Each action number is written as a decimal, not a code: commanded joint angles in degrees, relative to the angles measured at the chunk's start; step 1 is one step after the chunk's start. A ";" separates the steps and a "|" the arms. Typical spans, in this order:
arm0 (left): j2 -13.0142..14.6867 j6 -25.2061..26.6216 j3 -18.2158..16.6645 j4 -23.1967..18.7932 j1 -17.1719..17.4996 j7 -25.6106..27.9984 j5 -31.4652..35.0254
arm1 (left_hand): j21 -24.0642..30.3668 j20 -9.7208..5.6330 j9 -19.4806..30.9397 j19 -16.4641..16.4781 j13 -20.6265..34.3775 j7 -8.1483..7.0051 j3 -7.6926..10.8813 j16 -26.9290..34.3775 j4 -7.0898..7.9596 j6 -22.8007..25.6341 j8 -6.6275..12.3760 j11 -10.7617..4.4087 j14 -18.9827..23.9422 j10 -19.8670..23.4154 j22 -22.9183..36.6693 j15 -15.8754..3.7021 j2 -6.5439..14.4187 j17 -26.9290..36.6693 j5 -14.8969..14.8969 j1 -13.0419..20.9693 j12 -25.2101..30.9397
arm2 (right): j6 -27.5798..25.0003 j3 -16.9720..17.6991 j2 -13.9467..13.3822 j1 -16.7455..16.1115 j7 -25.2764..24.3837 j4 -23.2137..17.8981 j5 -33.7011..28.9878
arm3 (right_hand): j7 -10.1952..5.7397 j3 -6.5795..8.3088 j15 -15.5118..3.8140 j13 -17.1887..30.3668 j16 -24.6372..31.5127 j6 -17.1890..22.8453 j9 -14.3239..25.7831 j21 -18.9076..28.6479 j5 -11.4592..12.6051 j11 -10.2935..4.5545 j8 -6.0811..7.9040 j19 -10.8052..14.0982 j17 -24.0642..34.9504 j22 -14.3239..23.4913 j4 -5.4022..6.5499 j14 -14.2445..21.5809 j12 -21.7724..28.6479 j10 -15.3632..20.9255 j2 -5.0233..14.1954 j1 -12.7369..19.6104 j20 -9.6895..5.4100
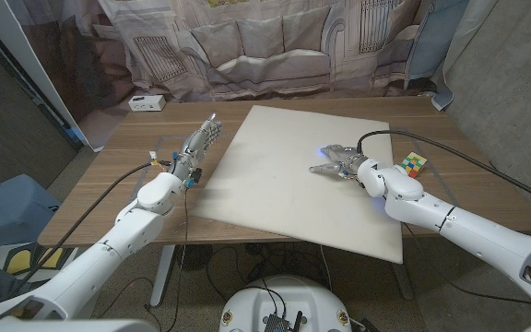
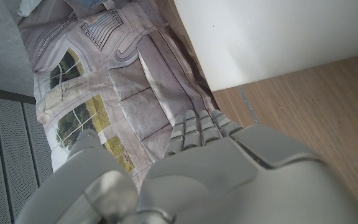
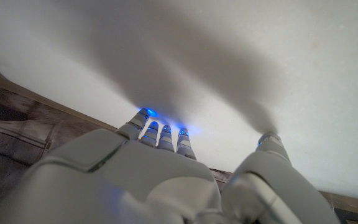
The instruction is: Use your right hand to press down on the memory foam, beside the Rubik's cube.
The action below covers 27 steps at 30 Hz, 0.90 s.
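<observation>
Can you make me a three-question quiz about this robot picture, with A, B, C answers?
1. Where does the Rubik's cube sit?
A. On the wooden table, beside the foam's right edge
B. In the left hand
C. On top of the small white box

2. What colour is the memory foam?
A. Blue
B. White
C. Black

3. What is the right hand doing?
A. Holding the cube
B. Reaching over the foam with fingers spread, holding nothing
C. Gripping a cable

Answers:
1. A, the head view shows the cube on bare wood, just off the foam's right edge.
2. B, the big pad looks white in the head view.
3. B, the right hand's fingertips point at the foam surface with nothing in them; whether they touch it cannot be told.
</observation>
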 commanded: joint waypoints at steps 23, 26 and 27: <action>-0.31 1.65 1.27 -0.25 -1.44 -0.86 0.15 | -0.05 1.41 0.24 -0.38 0.09 -0.33 0.58 -0.01 -0.76 0.81 0.19 -0.12 -0.47 -0.31 0.27 0.23 1.14 0.24 0.06 0.66 -0.01 | -0.73 -2.25 0.08 0.12 2.05 2.12 0.11 | -1.04 4.67 -0.24 0.04 0.34 2.88 0.24 -0.08 -0.90 -0.09 1.10 2.85 -0.35 0.18 -5.64 1.02 1.07 2.30 3.50 8.78 -0.30; -0.19 1.89 1.32 -0.40 -1.38 -0.73 0.27 | -0.04 1.42 0.24 -0.39 0.09 -0.32 0.61 0.00 -0.80 0.89 0.21 -0.16 -0.47 -0.30 0.27 0.23 1.18 0.24 0.05 0.70 0.00 | -0.63 -2.28 0.17 0.25 2.56 2.63 0.74 | -1.11 5.00 -0.25 0.04 0.44 3.03 0.24 -0.02 -0.99 0.08 1.13 3.25 -0.39 0.18 -6.07 1.38 1.17 2.61 3.53 9.52 -0.27; -0.22 1.91 1.34 -0.38 -1.38 -0.77 0.21 | -0.04 1.44 0.24 -0.39 0.09 -0.35 0.62 0.00 -0.81 0.93 0.22 -0.17 -0.48 -0.31 0.27 0.20 1.20 0.24 0.05 0.72 0.00 | -0.60 -2.29 0.24 0.39 3.06 2.83 1.13 | -1.10 5.39 -0.71 0.04 0.90 3.29 0.24 0.15 -1.20 0.23 1.13 4.16 -0.46 0.18 -6.64 2.83 1.44 3.49 3.30 10.55 -0.18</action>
